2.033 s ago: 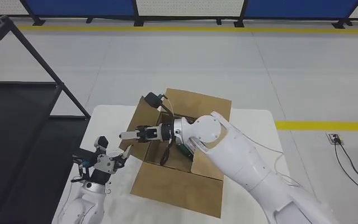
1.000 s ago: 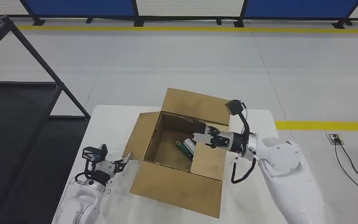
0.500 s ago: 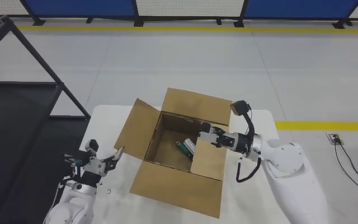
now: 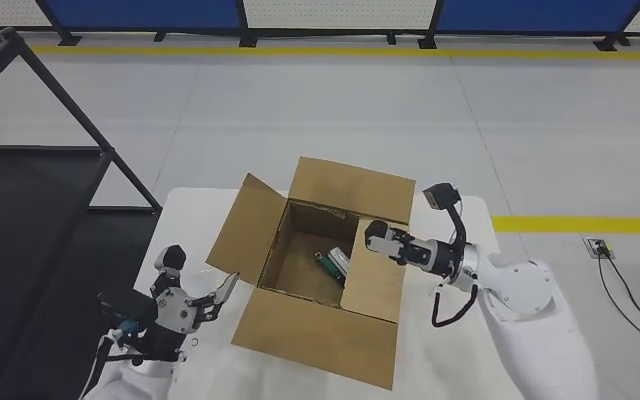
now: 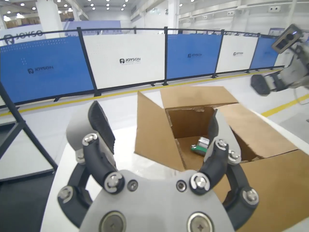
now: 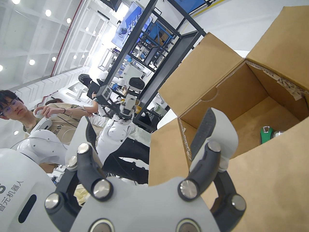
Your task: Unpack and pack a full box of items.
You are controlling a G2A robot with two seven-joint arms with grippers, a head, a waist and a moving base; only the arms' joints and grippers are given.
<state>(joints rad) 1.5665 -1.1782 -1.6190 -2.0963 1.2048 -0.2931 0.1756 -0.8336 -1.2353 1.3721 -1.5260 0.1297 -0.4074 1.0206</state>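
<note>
Print first: the blue and white fence panels [image 5: 130, 60] behind the table each carry a logo and one word. They are legible from the left wrist cam, but I'm not transcribing them. Any label on the items is too small to read.

box [image 4: 310, 340]: plain brown corrugated cardboard, centre of the top frame, sitting on the white table [image 4: 200, 215]. Three of the four flaps are open:
- Far flap is folded back.
- Left flap stands up, angled outward.
- Near flap is laid out toward the bottom of the frame.
- Right flap is folded inward over the right side of the opening.

Scraps of tape [image 6: 287, 85] cling to the inner rim.

items [image 4: 333, 262]: a green piece and a silver piece lie together on the box floor, close to the right flap. Can't tell what they are.

left gripper [image 5: 156, 115]: lower left of the top frame, over the table just off the box's near-left corner. Fingers are spread wide and it holds nothing.

right gripper [image 6: 148, 118]: right of centre in the top frame, at the upper edge of the right flap. Fingers are wide apart and empty. Can't tell whether it touches the flap.
</note>
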